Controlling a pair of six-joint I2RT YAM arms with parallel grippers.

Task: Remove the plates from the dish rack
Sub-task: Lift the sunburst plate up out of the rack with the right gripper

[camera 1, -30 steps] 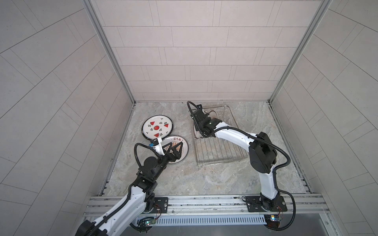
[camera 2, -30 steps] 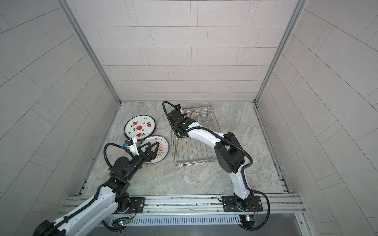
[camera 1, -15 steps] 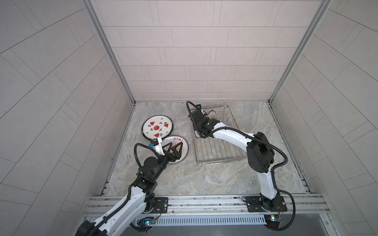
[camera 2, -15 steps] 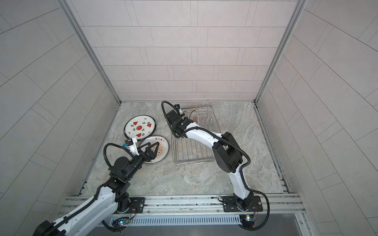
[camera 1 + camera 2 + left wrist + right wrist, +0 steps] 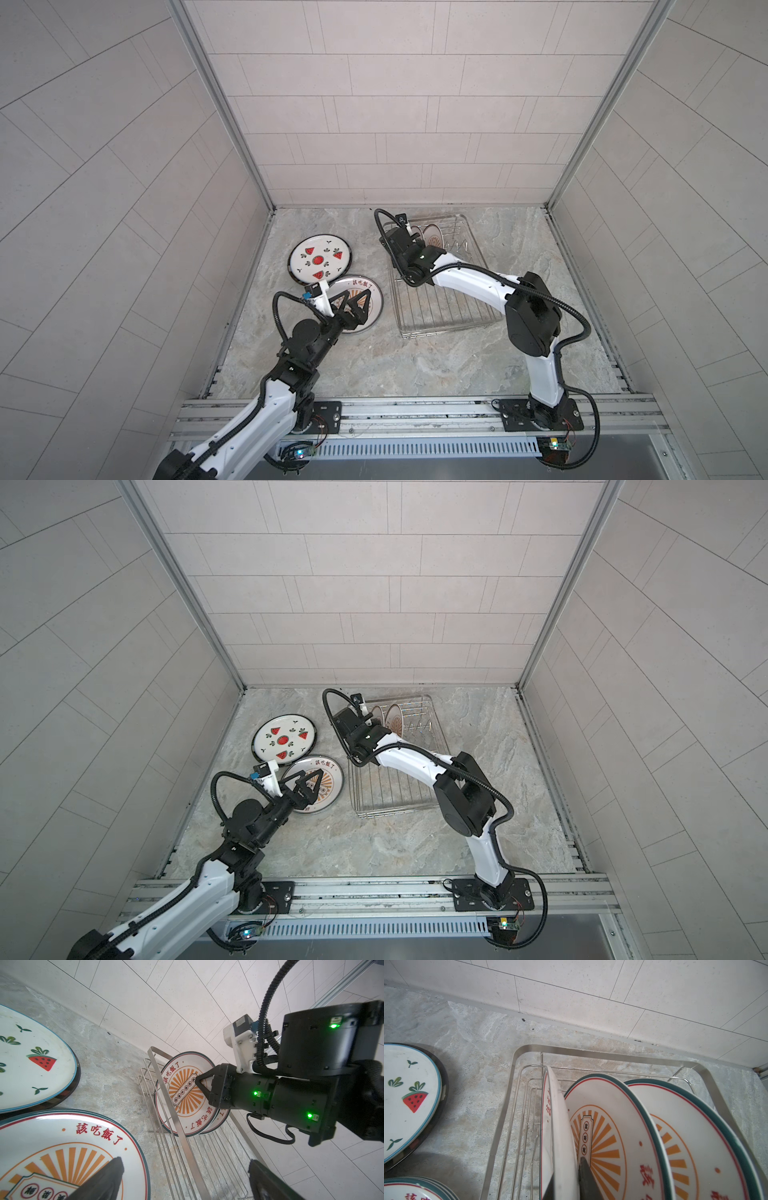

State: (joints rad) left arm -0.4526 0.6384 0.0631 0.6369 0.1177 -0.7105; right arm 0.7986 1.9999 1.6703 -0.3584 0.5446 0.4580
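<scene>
Three upright sunburst plates stand at the far end of the silver dish rack (image 5: 440, 309) (image 5: 395, 789). My right gripper (image 5: 566, 1184) (image 5: 409, 235) is shut on the rim of the nearest plate (image 5: 558, 1126), one finger on each face. The two other plates (image 5: 608, 1126) (image 5: 691, 1136) lean behind it. My left gripper (image 5: 185, 1164) (image 5: 353, 305) (image 5: 305, 785) hangs open and holds nothing, just above a sunburst plate (image 5: 363, 284) (image 5: 62, 1142) lying flat left of the rack. A watermelon plate (image 5: 319, 259) (image 5: 284, 739) lies beyond that.
The near half of the rack (image 5: 182, 1136) shows only bare wires. The back wall runs close behind the rack's far rim (image 5: 612, 1056). The flat plates lie on stacks near the left wall. Bare marble floor spreads in front of the rack.
My right gripper has closed down on the nearest upright plate's rim and shifted slightly toward the left side of the rack. The left arm has not moved.
</scene>
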